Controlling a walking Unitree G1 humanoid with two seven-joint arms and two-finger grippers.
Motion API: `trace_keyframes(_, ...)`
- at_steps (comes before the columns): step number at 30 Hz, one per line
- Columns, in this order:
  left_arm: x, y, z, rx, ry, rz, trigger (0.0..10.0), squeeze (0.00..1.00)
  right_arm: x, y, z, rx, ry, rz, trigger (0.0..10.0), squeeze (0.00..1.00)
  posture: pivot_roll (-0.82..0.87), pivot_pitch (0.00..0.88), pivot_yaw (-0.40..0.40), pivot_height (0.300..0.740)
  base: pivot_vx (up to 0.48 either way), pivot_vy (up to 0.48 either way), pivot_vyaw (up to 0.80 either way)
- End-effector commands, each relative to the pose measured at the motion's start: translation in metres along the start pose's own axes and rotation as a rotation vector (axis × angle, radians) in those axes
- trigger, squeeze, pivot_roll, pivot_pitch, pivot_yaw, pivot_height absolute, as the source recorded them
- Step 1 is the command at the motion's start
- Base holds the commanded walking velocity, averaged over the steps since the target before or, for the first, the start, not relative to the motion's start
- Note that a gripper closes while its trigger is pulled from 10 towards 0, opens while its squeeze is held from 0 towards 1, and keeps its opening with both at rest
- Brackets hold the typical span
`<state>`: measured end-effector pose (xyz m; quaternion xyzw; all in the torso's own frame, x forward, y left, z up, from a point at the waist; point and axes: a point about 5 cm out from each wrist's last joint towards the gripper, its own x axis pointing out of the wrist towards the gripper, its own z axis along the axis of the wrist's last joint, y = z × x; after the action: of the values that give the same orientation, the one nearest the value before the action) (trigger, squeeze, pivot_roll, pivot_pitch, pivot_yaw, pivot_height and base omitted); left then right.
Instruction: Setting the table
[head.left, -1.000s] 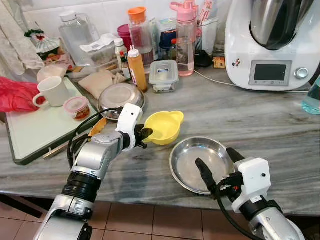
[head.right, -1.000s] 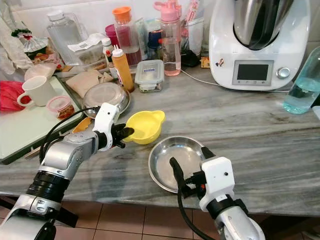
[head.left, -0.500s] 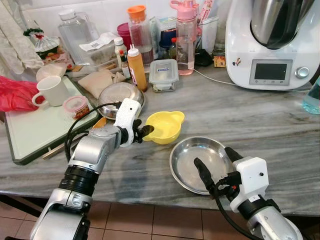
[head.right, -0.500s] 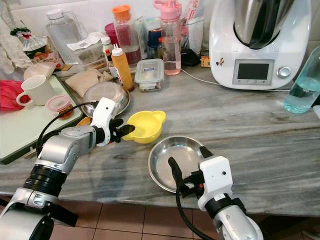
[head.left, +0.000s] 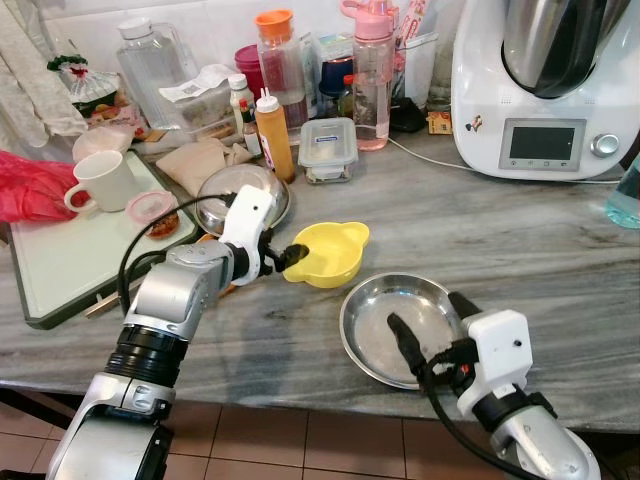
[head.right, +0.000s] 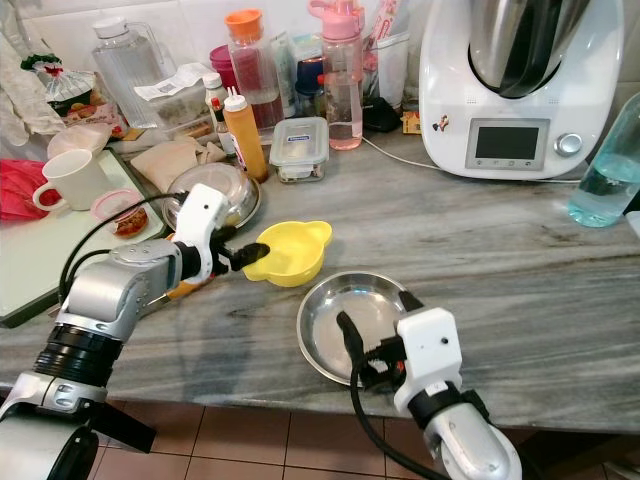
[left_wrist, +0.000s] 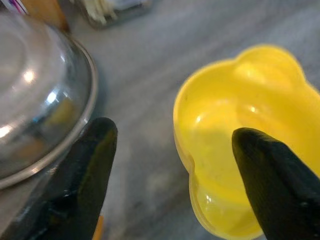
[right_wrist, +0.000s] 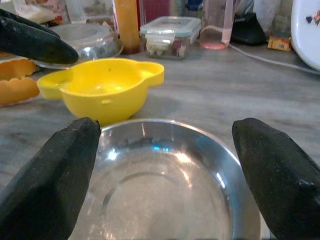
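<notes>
Yellow bowl (head.left: 326, 255) sits empty on the marble counter (head.left: 520, 230), just beside the steel plate (head.left: 385, 322), also empty. Left gripper (head.left: 283, 262) is at the bowl's near handle, fingers spread, 1 inside the rim and 1 outside, likely lining up a pinch. Right gripper (head.left: 425, 325) hangs over the plate's near edge, fingers wide apart, holding nothing. Behind: lidded glass container (head.left: 328, 150), white mug (head.left: 101, 181) on the tray (head.left: 60, 262).

One yellow bowl (head.left: 328, 254) on table (head.left: 520, 235). Two steel dishes: plate (head.left: 385, 325) just beside yellow bowl, domed one (head.left: 215, 193) behind it. One white mug (head.left: 103, 181). One orange sauce bottle (head.left: 272, 135). One pink bottle (head.left: 371, 75). One lidded container (head.left: 328, 149). One white appliance (head.left: 545, 85).
</notes>
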<state>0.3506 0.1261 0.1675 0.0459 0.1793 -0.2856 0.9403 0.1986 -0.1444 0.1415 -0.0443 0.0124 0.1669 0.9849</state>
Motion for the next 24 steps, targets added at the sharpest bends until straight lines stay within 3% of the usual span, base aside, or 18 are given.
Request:
trace_keyframes(1, -0.007, 0.005, 0.004, -0.007, -0.047, 0.037, 10.0, 1.0, 0.001, -0.001, -0.002, 0.0, 0.006, -0.002, 10.0, 0.0, -0.16, 0.035, 0.101, 0.74, 0.0, 0.0, 0.0)
trace_keyframes(3, -0.009, 0.004, 0.008, -0.016, -0.092, 0.043, 10.0, 1.0, 0.002, -0.001, -0.002, -0.001, 0.005, -0.003, 10.0, 0.0, -0.16, 0.035, 0.097, 0.74, 0.0, 0.0, 0.0)
trace_keyframes(4, -0.013, 0.004, 0.015, -0.051, -0.174, 0.05, 10.0, 1.0, 0.002, -0.002, -0.002, -0.004, 0.003, -0.002, 10.0, 0.0, -0.16, 0.032, 0.09, 0.74, 0.0, 0.0, 0.0)
trace_keyframes(6, -0.015, 0.005, 0.018, -0.061, -0.201, 0.056, 10.0, 1.0, 0.003, -0.002, -0.002, -0.005, 0.003, -0.002, 10.0, 0.0, -0.16, 0.031, 0.089, 0.74, 0.0, 0.0, 0.0)
trace_keyframes(11, -0.039, 0.01, 0.031, -0.083, -0.457, 0.131, 10.0, 1.0, 0.007, -0.006, 0.003, -0.025, -0.026, -0.033, 10.0, 0.0, -0.15, 0.03, 0.085, 0.74, 0.0, 0.0, 0.0)
trace_keyframes(13, -0.047, 0.005, 0.025, -0.104, -0.518, 0.158, 10.0, 1.0, 0.007, -0.008, 0.004, -0.032, -0.039, -0.075, 10.0, 0.0, -0.14, 0.028, 0.083, 0.74, 0.0, 0.0, 0.0)
trace_keyframes(20, -0.058, -0.003, 0.007, -0.148, -0.568, 0.213, 10.0, 1.0, 0.005, -0.004, 0.001, -0.038, -0.039, -0.103, 10.0, 0.0, -0.14, 0.027, 0.079, 0.74, 0.0, 0.0, 0.0)
trace_keyframes(21, -0.061, -0.008, -0.008, -0.148, -0.551, 0.238, 10.0, 1.0, 0.006, -0.003, 0.001, -0.042, -0.043, -0.12, 10.0, 0.0, -0.14, 0.026, 0.075, 0.74, 0.0, 0.0, 0.0)
trace_keyframes(24, -0.063, -0.011, -0.024, -0.174, -0.507, 0.247, 10.0, 1.0, 0.008, -0.004, 0.001, -0.053, -0.051, -0.136, 10.0, 0.0, -0.13, 0.022, 0.071, 0.74, 0.0, 0.0, 0.0)
